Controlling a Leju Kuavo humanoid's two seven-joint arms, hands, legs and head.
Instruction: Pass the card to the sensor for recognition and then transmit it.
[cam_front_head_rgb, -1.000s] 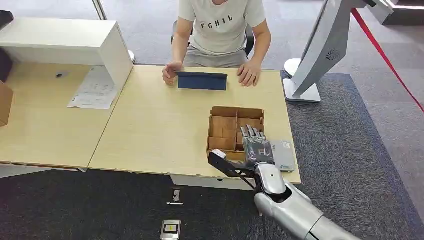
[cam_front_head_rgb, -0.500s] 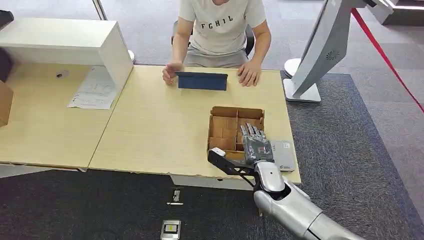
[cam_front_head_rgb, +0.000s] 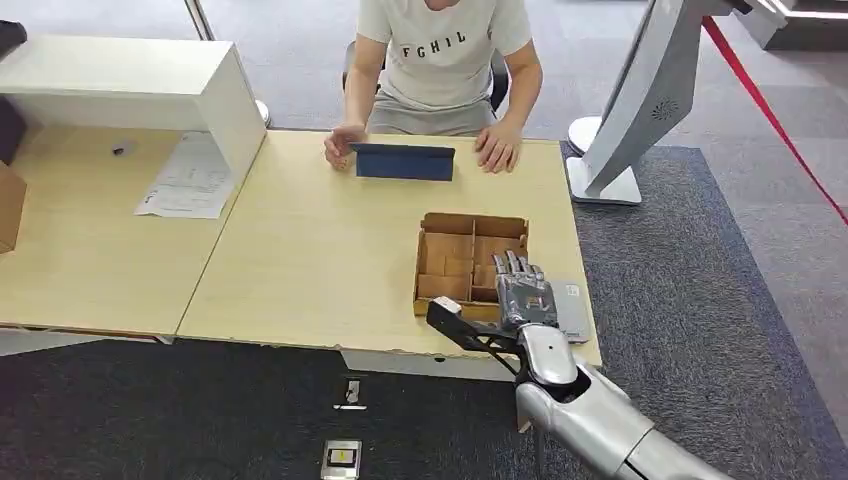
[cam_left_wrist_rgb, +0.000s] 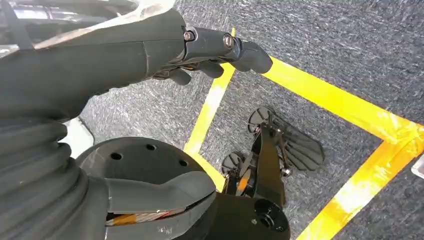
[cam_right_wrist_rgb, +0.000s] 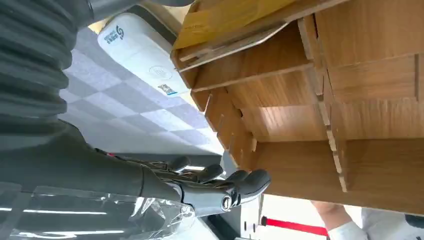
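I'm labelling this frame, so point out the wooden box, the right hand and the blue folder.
wooden box (cam_front_head_rgb: 470, 225): head view, far wall.
right hand (cam_front_head_rgb: 524, 296): head view, back of the hand.
blue folder (cam_front_head_rgb: 404, 163): head view, front face.

Person (cam_front_head_rgb: 443, 60) cut off at frame top, sensor (cam_front_head_rgb: 568, 308) partly behind right robot hand (cam_front_head_rgb: 523, 292)

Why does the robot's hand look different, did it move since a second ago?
Yes. The right hand has slid a little to the right along the wooden box, toward the flat grey device at the table edge.
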